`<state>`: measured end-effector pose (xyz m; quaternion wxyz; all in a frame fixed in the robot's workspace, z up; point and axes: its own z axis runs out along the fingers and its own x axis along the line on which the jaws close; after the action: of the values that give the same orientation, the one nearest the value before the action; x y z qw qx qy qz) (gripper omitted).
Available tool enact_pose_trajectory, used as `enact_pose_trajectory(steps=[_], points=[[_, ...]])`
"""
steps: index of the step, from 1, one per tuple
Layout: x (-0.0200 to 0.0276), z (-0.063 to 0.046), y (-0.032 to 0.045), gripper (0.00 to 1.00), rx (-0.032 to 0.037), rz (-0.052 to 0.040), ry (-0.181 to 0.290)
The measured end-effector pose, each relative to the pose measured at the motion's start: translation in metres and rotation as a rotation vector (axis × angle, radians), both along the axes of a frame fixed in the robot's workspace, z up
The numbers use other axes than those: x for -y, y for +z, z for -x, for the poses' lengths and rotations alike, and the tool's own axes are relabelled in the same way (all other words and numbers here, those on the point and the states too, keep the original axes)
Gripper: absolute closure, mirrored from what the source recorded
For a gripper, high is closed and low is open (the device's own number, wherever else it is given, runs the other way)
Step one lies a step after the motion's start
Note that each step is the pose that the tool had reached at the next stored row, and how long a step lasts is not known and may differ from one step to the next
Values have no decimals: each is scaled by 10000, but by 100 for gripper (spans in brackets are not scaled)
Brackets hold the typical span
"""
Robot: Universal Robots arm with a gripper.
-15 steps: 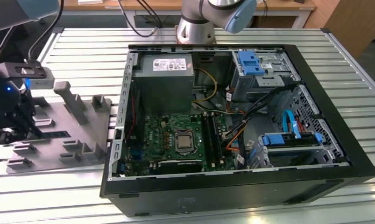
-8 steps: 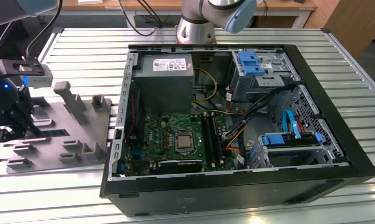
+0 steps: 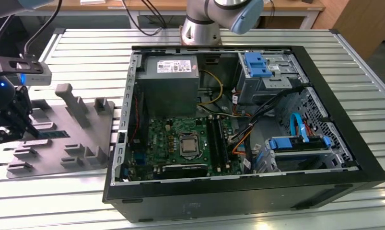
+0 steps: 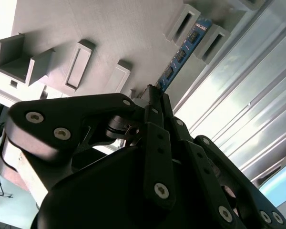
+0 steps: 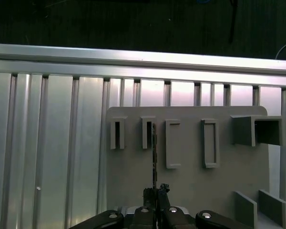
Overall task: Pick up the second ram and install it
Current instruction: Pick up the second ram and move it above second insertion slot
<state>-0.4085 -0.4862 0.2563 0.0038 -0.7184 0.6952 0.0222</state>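
Observation:
The second ram (image 3: 52, 134) is a slim dark stick held in my gripper above the grey fixture tray (image 3: 83, 158) at the exterior view's left. In the second wrist view it shows a blue face with chips (image 4: 181, 47) and runs between two tray posts. The first wrist view shows the ram (image 5: 154, 152) edge-on as a thin dark line. My gripper (image 3: 18, 134) hangs over the tray's near-left part. Its fingertips (image 4: 152, 98) (image 5: 156, 192) stand close together around the stick's near end, which is lifted clear of the tray. The motherboard's long black slots (image 3: 215, 139) lie inside the open computer case.
The open black computer case (image 3: 345, 143) fills the middle and right, with the power supply (image 3: 169, 81), cables and blue drive brackets (image 3: 256, 64) inside. Upright tray posts (image 3: 67, 98) stand near the gripper. The arm's base (image 3: 202, 28) is behind the case. The table is ribbed aluminium (image 5: 47, 143).

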Motion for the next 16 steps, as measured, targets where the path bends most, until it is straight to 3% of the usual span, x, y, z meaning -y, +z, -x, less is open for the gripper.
enact_pose_trajectory(steps=[2,16], points=[[0,0,49,86,0,0,0],[0,0,190,86,0,0,0]])
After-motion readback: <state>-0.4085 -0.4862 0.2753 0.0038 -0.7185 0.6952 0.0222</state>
